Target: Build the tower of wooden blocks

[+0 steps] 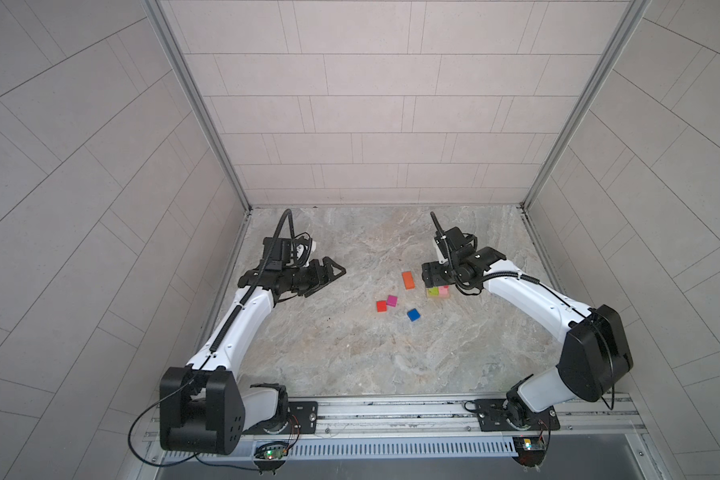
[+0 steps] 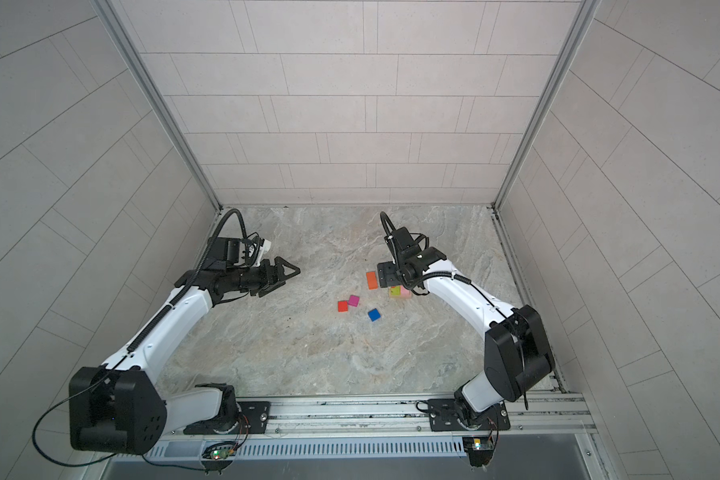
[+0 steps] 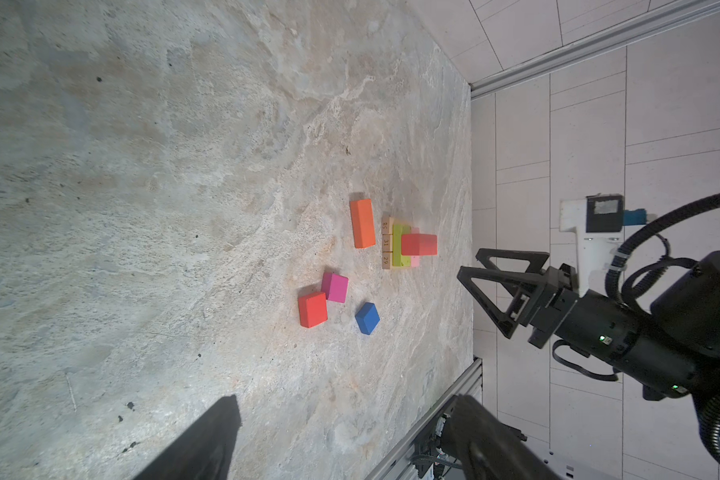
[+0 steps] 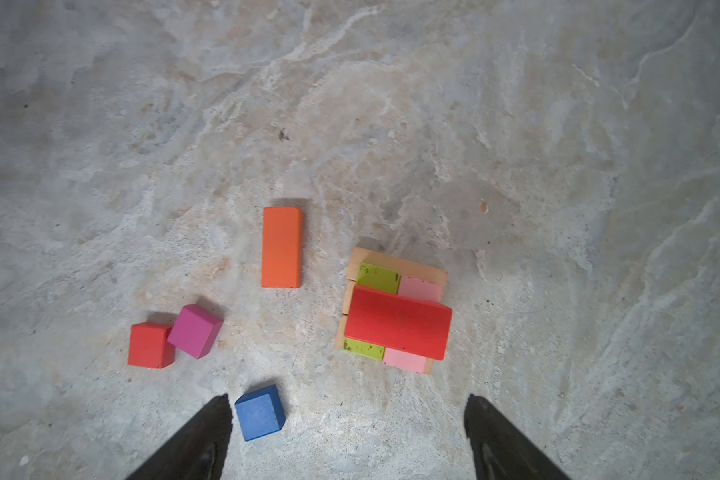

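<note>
**Both top views.** The wood block tower [image 1: 438, 292] stands right of the middle of the marbled table [image 1: 350, 353]. It is largely covered by the right gripper [image 1: 432, 277], which points straight down over it from a bent arm. Just left of the tower lies an orange oblong [image 1: 408, 280]. Nearer the front, a red cube [image 1: 381, 306] touches a magenta cube [image 1: 392, 300], and a blue cube [image 1: 413, 315] sits apart from them. The left gripper [image 1: 329, 282] hangs roughly level at the table's left side, well apart from the blocks. Its fingers are spread and hold nothing.

**Left wrist view.** Only here is the tower seen side-on. Three tan bars [image 3: 386, 243] with numbers on their ends form the base. A lime oblong [image 3: 398, 249] and a pink oblong [image 3: 415, 261] lie on them, and a red oblong lies on top. The right gripper hovers clear of it, fingers apart.

**Right wrist view.** This view looks straight down. The red piece lies crosswise over the lime and pink oblongs. The right gripper's fingertips [image 4: 215, 419] stand wide apart and empty, with the blue cube just beside one of them.
</note>
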Robot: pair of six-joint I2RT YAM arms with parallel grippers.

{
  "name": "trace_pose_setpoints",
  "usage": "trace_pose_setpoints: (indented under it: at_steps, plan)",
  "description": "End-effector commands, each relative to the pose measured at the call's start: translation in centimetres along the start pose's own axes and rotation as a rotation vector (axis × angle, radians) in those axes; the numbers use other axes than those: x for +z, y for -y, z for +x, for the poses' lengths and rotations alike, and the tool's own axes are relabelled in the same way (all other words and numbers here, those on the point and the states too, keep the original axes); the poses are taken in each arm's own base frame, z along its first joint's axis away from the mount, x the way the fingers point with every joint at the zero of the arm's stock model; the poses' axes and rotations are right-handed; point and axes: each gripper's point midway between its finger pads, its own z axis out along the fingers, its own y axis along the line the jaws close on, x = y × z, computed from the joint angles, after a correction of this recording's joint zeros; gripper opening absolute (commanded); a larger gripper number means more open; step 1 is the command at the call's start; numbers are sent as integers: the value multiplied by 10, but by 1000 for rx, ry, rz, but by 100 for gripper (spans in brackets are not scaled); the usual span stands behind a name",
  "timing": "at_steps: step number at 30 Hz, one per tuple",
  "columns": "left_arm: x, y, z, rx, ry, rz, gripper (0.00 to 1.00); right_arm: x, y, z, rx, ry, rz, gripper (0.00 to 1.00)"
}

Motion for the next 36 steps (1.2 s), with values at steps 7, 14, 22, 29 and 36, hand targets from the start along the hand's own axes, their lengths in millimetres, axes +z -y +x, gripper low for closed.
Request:
trace_pose_setpoints:
  at_steps: [7, 14, 22, 29, 36]
  plan:
    - [1, -2, 3, 14, -10, -10, 87, 12, -42, -5, -119, -111, -80, 85]
    - [0, -3, 3, 17, -10, -20, 87, 47, -52, -14, -137, -180, -39, 81]
    - [0, -3, 3, 17, -12, -23, 87, 90, -55, -18, -159, -227, 10, 77]
    - [0, -3, 3, 19, -13, -22, 87, 117, -55, -17, -162, -261, 42, 73]
    - [0, -4, 2, 16, -11, -24, 87, 137, -56, -14, -158, -296, 53, 72]
